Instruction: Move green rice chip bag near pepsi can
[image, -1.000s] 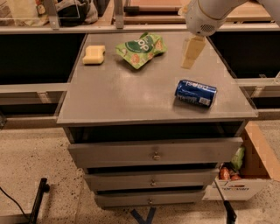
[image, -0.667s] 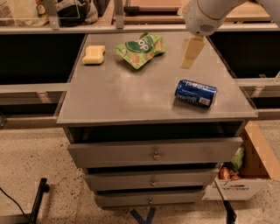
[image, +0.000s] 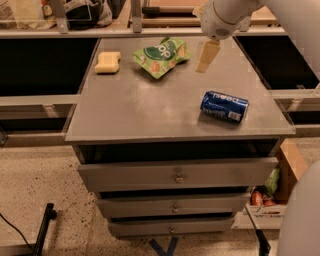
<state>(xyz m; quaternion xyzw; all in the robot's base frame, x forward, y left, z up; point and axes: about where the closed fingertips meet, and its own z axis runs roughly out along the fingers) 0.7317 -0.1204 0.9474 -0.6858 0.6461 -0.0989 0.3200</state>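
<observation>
The gripper (image: 207, 56) has slid a touch to the left since a second ago, closing some of the gap to the bag (image: 161, 56), while bag, can (image: 224, 106) and sponge (image: 108, 62) have not budged. Right now the gripper hangs over the back right part of the table (image: 150, 117), just right of the bag and clear of it, pointing down at a slant; whether its jaws are wide or narrow, I can't tell from here, and nothing shows in its grasp. The bag lies flat at the back middle of the top, logo up, tilted so one corner points front-left. The sponge sits to its left, near the back left corner, apart from the bag. The can is on its side toward the front right, well apart from the bag, its length running left to right at a slight angle. Below the top, three drawers (image: 177, 174) are stacked, the top one pulled out a little.
</observation>
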